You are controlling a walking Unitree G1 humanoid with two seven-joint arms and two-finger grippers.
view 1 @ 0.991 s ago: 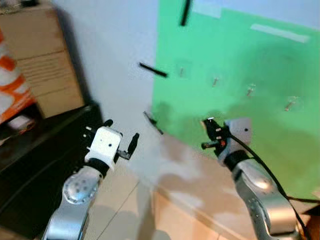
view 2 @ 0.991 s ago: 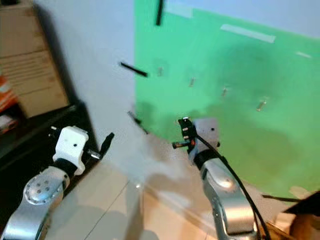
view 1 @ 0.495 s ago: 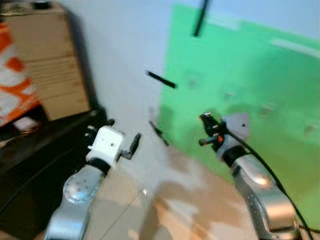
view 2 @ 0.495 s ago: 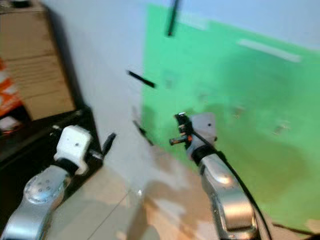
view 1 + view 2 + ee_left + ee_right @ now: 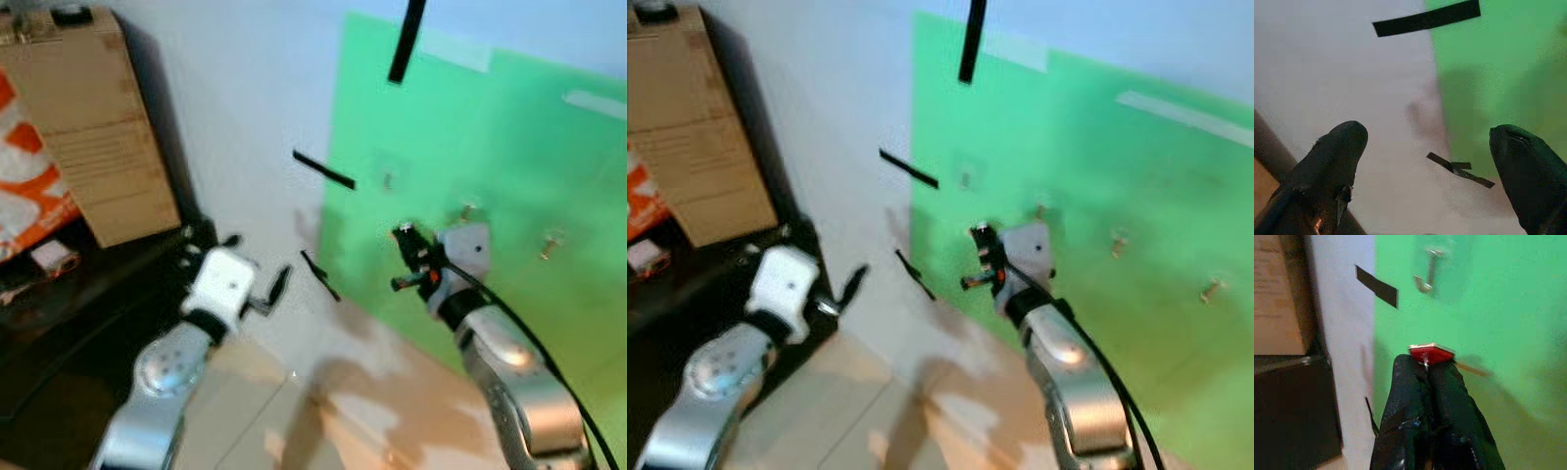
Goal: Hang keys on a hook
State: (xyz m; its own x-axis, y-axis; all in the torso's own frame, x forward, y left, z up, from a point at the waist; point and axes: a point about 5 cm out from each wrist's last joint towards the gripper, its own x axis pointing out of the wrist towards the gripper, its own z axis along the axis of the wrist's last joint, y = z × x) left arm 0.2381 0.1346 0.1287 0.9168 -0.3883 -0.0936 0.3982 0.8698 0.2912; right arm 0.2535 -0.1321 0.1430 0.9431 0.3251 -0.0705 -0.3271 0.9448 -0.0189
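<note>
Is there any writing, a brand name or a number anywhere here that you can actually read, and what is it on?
None can be read.
Cardboard box: faint rows of printed lines on its side, too blurred to read.
Orange and white package beside the box: white shapes on orange, no letters can be made out.
Green sheet, its hooks and the black tape strips: no writing visible.
Red tag held in the right pincer: no legible marks.

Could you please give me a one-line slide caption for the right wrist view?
Right end effector shut on a red key tag, held before the green wall panel just below a metal hook.
</note>
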